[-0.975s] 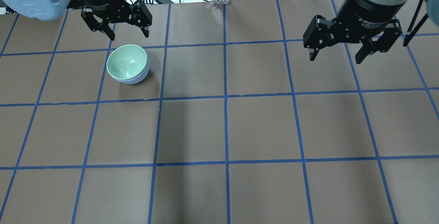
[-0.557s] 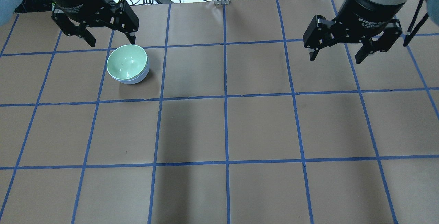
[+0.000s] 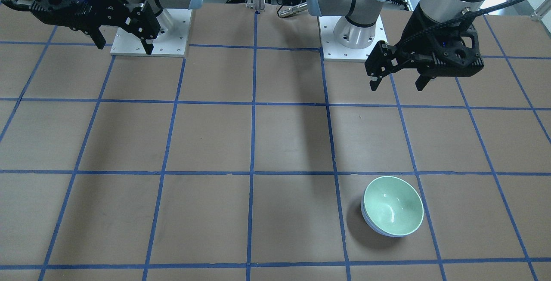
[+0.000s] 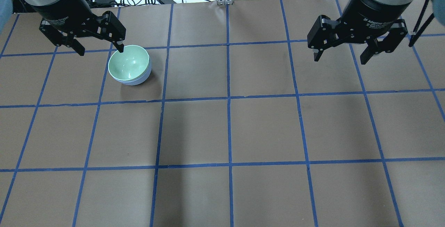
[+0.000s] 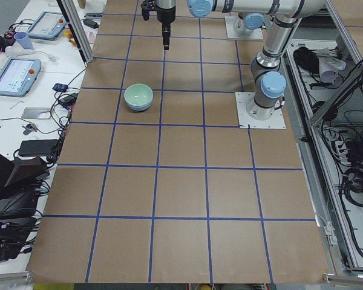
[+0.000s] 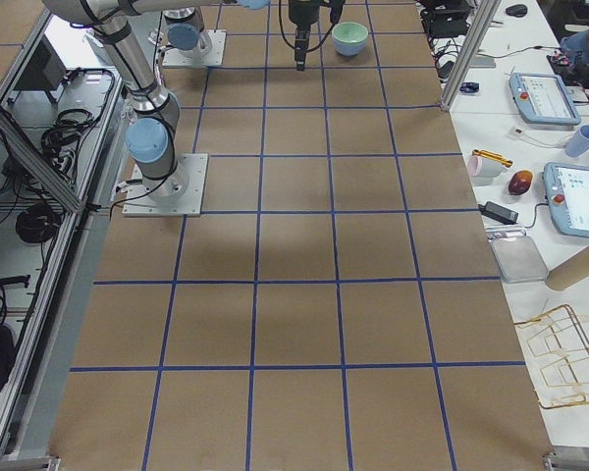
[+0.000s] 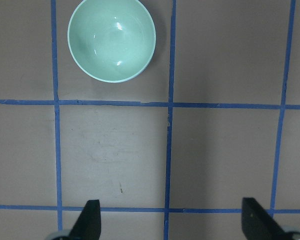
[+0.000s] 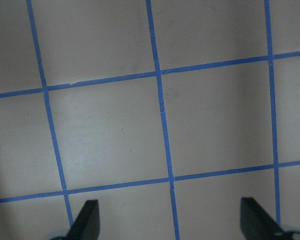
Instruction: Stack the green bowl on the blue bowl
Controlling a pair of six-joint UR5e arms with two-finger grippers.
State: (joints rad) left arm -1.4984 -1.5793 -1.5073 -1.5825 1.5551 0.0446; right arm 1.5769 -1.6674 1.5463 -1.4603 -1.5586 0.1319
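Overhead exterior is showing you the green bowl (image 4: 129, 63) sitting nested in the blue bowl (image 4: 138, 81), whose wall is peeking out only as a sliver underneath, in the far left part of the table (image 4: 264, 129). The left gripper (image 4: 101, 51) is hanging over the stack's far-left side, spread wide and carrying nothing. The right gripper (image 4: 339, 61) is waiting well apart, equally wide and empty, so the left arm is much the nearer.

Exterior front-facing is showing the left gripper raised clear, with nothing touching the bowls.

Left wrist-mounted is placing the stack up and to the left, off the line between the spread fingertips, with bare table lying all around it.

Right wrist-mounted is showing only bare table.

The stacking is looking finished to me. The bowls are round, so you are needing no alignment, and any retreat is having open room.
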